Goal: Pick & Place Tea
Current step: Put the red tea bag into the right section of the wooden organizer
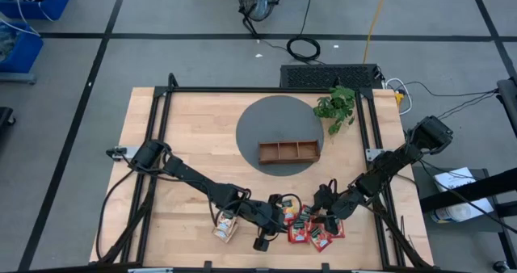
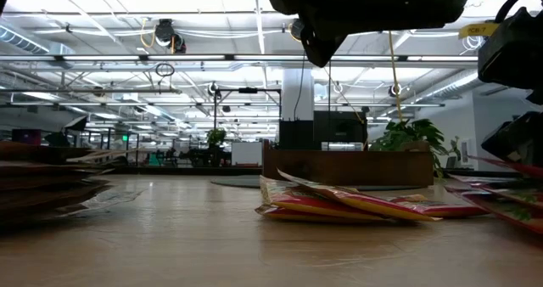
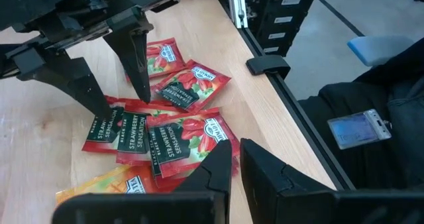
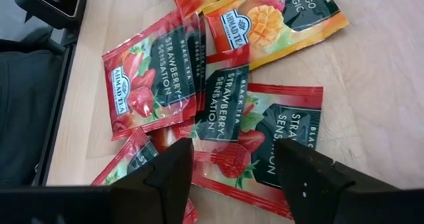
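Wooden counter (image 1: pixel 194 136), open lab hall behind. Strawberry tea sachets (image 4: pixel 199 105) heaped at the near edge, toward the right corner; one mango sachet (image 4: pixel 278 18) on the pile. Wooden tray (image 1: pixel 288 152) sits on the grey mat mid-counter, looks empty. Right gripper (image 4: pixel 232 177) hovers low over the heap, fingers spread, grasping nothing: looks like the pick step, pre-grasp. Left gripper (image 3: pixel 235 174) just beside the pile, fingers clenched on nothing. Next: drop, pinch a single sachet only, carry to tray.
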### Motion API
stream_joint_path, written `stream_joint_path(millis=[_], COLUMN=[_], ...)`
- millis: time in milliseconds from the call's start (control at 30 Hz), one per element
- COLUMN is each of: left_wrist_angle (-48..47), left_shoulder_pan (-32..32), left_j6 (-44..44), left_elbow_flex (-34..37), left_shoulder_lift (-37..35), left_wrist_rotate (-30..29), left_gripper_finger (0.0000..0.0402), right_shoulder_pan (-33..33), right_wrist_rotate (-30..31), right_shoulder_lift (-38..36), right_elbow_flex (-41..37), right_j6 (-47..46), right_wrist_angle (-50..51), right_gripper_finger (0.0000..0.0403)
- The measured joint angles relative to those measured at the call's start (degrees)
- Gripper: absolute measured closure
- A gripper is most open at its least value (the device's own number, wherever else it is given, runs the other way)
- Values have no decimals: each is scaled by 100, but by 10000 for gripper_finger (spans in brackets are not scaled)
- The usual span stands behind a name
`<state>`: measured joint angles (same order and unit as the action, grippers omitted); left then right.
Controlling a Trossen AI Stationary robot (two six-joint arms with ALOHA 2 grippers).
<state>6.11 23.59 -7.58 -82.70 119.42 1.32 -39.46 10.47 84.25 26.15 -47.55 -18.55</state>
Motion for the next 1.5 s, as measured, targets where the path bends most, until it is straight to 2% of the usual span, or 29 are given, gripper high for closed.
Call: stream_joint_path(millis=[333,533,833,1167,1367,1500], left_wrist_angle=[-1,-7,-43,-168,-214,-214], left_shoulder_pan=[0,-7,-7,-11,-15,-17], left_j6=[38,120,128,143,155,187], left_elbow_flex=[0,0,2,2,2,2], left_shoulder_lift=[0,-2,-2,-2,-2,-2], left_wrist_rotate=[-2,-2,-2,-80,-146,-146], left_gripper_finger=[364,364,364,364,364,364], right_shoulder_pan=[0,-2,-2,-1,4,33], right_wrist_rotate=[29,298,15,20,173,315], right_shoulder_lift=[0,2,375,387,387,390], right_elbow_flex=[0,0,123,196,195,190], right_j6=[48,119,94,174,138,33], right_wrist_angle=[8,12,-107,55,81,104], right_gripper_finger=[218,218,218,220,246,289])
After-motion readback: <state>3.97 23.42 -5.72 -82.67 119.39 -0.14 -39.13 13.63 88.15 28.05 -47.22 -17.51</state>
